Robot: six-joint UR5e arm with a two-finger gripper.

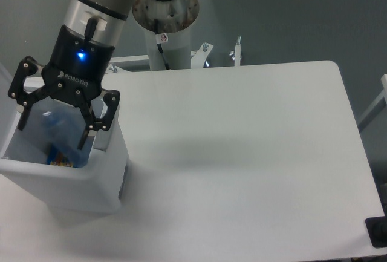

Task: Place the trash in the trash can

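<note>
At far left the trash can (pixel 91 180) is seen, a boxy white-grey bin w/ rounded rim, open at the top, standing on the left part of the table (pixel 254 153). The gripper (pixel 53 134) is positioned directly over the bin's mouth, fingers spread wide and pointing down into the opening. Between and just below the fingers a blurred bluish clear shape is seen: this is taken to be the crushed bottle (pixel 57 130), inside the can's opening. Contact between finger pads and bottle can't be made out; the jaws look parted wider than the bottle, so it's judged to be let go, or nearly so, tho the blur leaves some doubt. Under the bottle, at the bin's bottom, a bit of a blue-and-orange wrapper (pixel 60 156) is glimpsed. The white carton isn't visible anywhere; whether it's in the bin already can't be told, since the inside is mostly hidden by gripper and bottle. To the right, the tabletop shows no trash items. Behind, the arm's base column (pixel 166 26) is seen. Progress, as judged: bottle delivered to the can, approx. done; left is withdrawal of the arm, plus the carton if not yet binned.
</note>
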